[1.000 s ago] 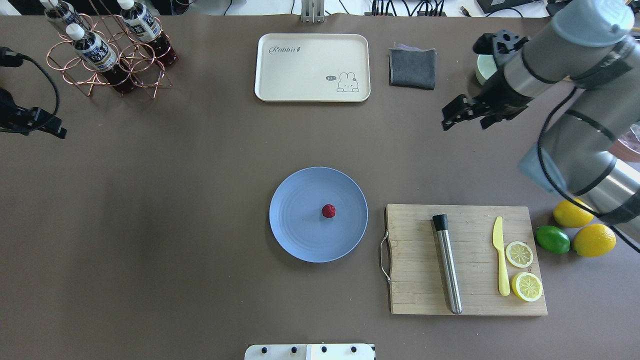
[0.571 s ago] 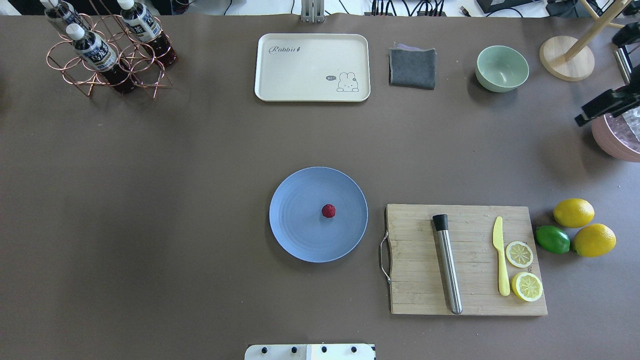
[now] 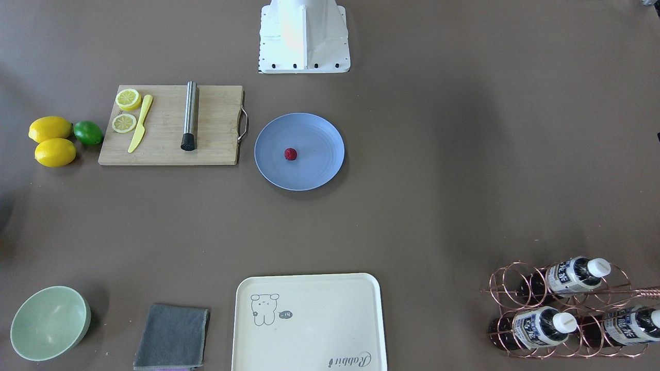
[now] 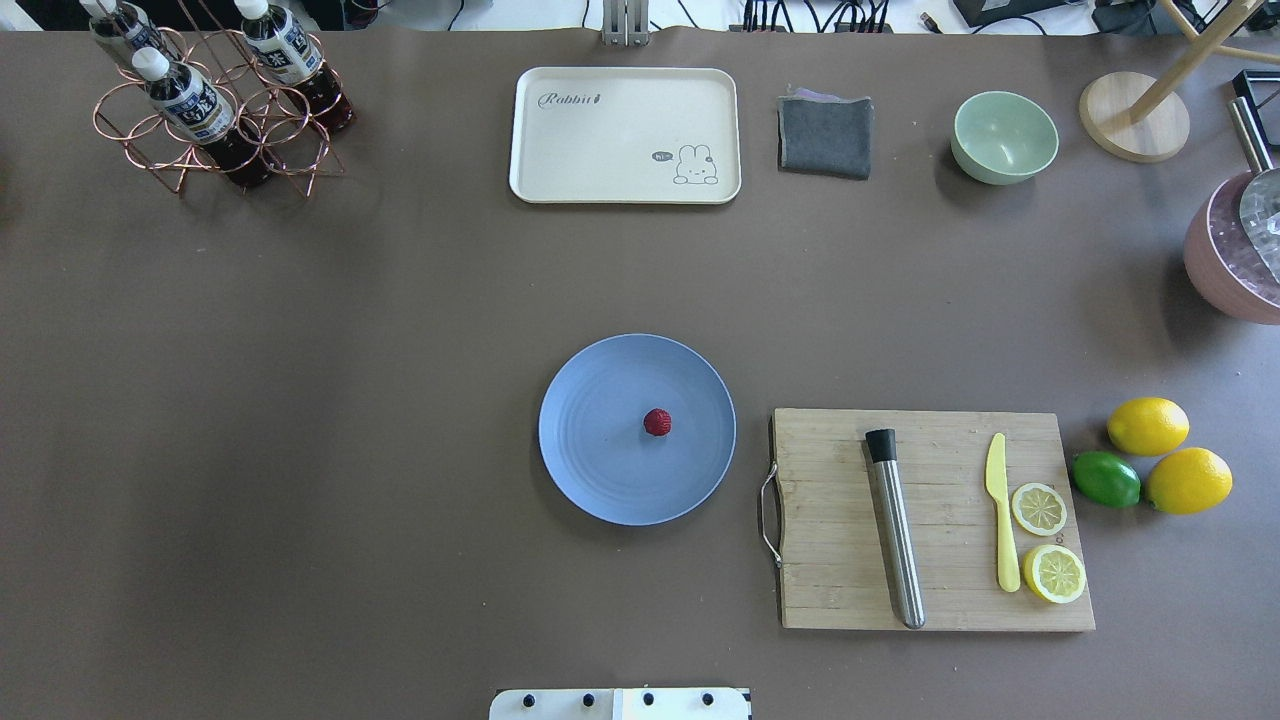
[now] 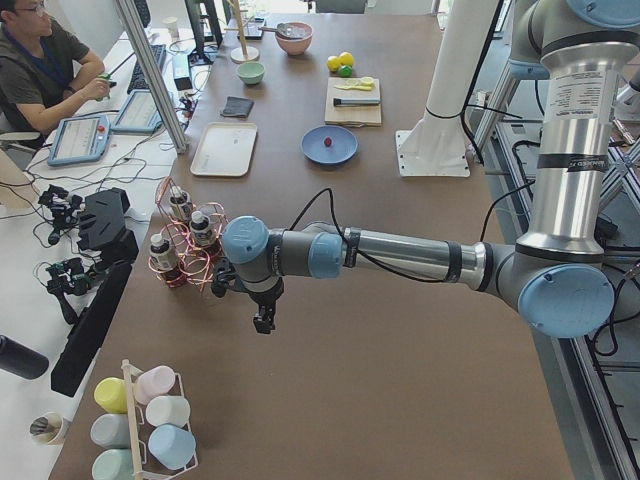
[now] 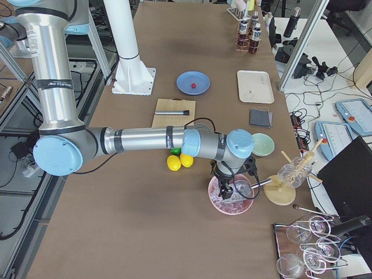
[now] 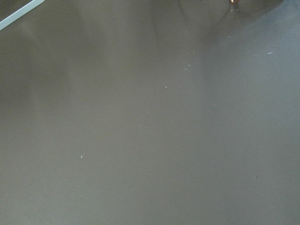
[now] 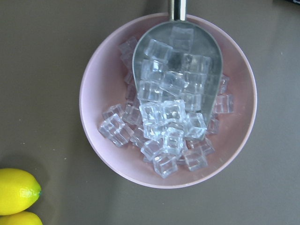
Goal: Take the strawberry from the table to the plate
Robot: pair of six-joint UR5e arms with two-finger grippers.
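Note:
The small dark red strawberry lies on the round blue plate, a little right of its centre; the front view shows the same strawberry on the plate. The plate rests mid-table. Neither gripper is near it. My left gripper shows only in the left side view, hanging over bare table beside the bottle rack; it is open. My right gripper shows in the right side view, over the pink bowl of ice; it is open too.
Right of the plate lies a wooden board with a steel muddler, yellow knife and lemon slices; lemons and a lime sit beyond. At the far edge are a cream tray, grey cloth, green bowl and bottle rack. A person sits beyond the table's far edge.
My right arm has pulled back to the right, out of the overhead view, uncovering the green bowl. My left gripper has left that view's left edge. The strawberry has stayed on the plate.

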